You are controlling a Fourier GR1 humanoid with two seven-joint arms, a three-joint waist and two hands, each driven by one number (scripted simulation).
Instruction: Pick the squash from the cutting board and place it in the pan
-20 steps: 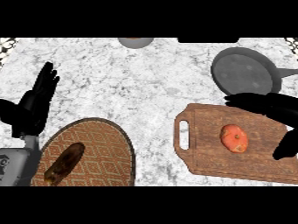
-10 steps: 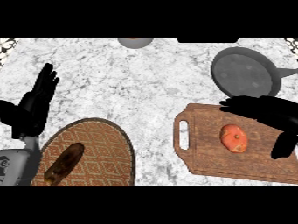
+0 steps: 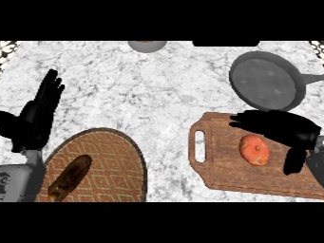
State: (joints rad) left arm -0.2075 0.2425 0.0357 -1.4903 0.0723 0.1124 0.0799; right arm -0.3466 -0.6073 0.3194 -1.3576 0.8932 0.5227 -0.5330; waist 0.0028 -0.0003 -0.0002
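Head view | our right hand [image 3: 280, 126] open above squash [image 3: 254, 149] on cutting board [image 3: 224, 171], lower right | pan [image 3: 265, 85] upper right | left hand [image 3: 33, 118] open, left edge

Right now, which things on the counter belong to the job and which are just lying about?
Job: squash, cutting board, pan, right hand open above the squash.

Lying about: round woven mat with a brown loaf, bowl at the far edge, left hand resting open.

Marble-look counter [image 3: 157, 90]; matt grey metal pan [image 3: 264, 81]; grained wood cutting board [image 3: 224, 163]; woven patterned mat [image 3: 108, 161].
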